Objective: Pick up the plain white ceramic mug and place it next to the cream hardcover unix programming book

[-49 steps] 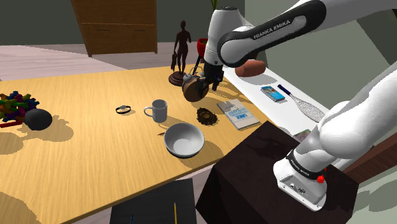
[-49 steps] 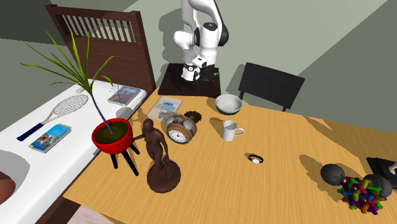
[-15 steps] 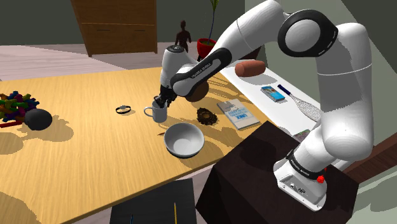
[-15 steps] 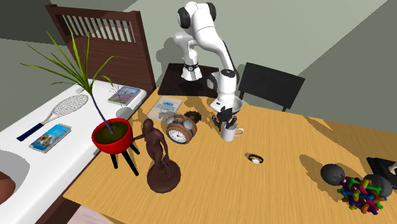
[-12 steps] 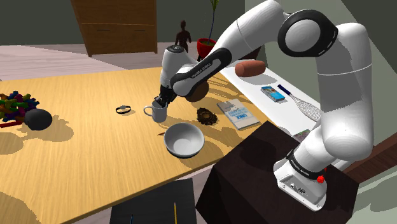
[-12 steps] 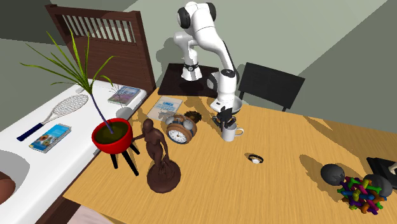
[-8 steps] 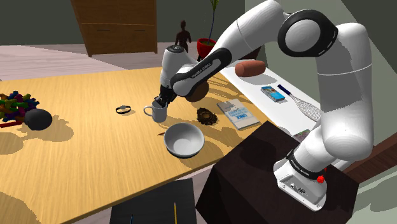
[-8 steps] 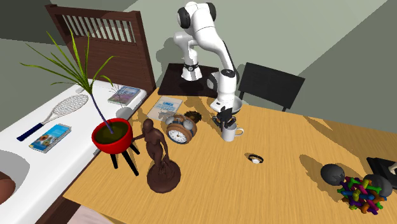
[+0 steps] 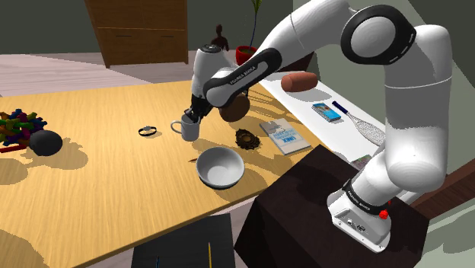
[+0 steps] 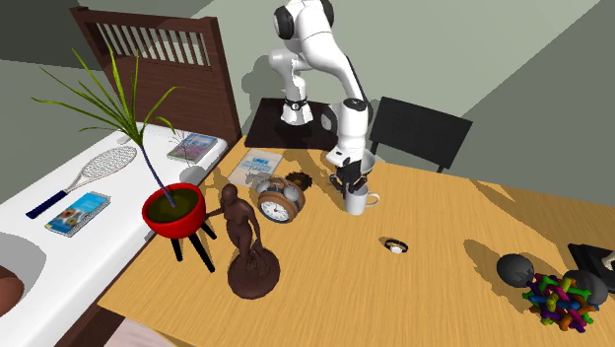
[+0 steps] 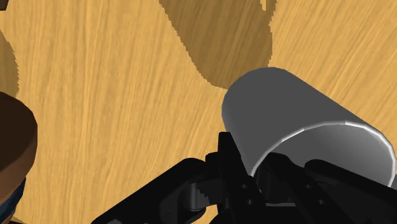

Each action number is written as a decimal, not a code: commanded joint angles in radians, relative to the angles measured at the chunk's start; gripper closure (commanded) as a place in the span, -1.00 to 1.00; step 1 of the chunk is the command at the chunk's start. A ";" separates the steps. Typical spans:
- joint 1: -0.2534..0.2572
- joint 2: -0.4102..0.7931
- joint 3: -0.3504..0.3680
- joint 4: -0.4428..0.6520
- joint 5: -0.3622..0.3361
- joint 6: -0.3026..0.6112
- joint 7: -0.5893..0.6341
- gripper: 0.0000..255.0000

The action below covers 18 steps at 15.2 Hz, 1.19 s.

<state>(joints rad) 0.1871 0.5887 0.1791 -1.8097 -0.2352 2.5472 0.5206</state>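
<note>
Brown ornament point(image 9: 246, 138) and clock point(image 10: 280, 205) separate mug point(image 9: 189, 130) from book point(image 9: 284, 137).

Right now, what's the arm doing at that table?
The Franka arm's gripper has its fingers shut on the rim of the white mug. The mug looks to be just clear of the wooden table, above a spot beside the white bowl. The cream book lies near the table's edge by the stand, and the mug isn't next to it yet.
</note>
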 commanded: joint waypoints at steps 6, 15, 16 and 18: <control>-0.011 -0.069 0.017 -0.005 0.021 -0.064 -0.015 1.00; -0.022 -0.141 0.034 0.015 0.048 -0.154 -0.036 1.00; -0.023 -0.148 0.036 0.018 0.050 -0.164 -0.038 1.00; -0.025 -0.162 0.039 0.025 0.056 -0.185 -0.042 1.00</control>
<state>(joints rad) 0.1634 0.4348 0.2161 -1.7861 -0.1823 2.3718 0.4808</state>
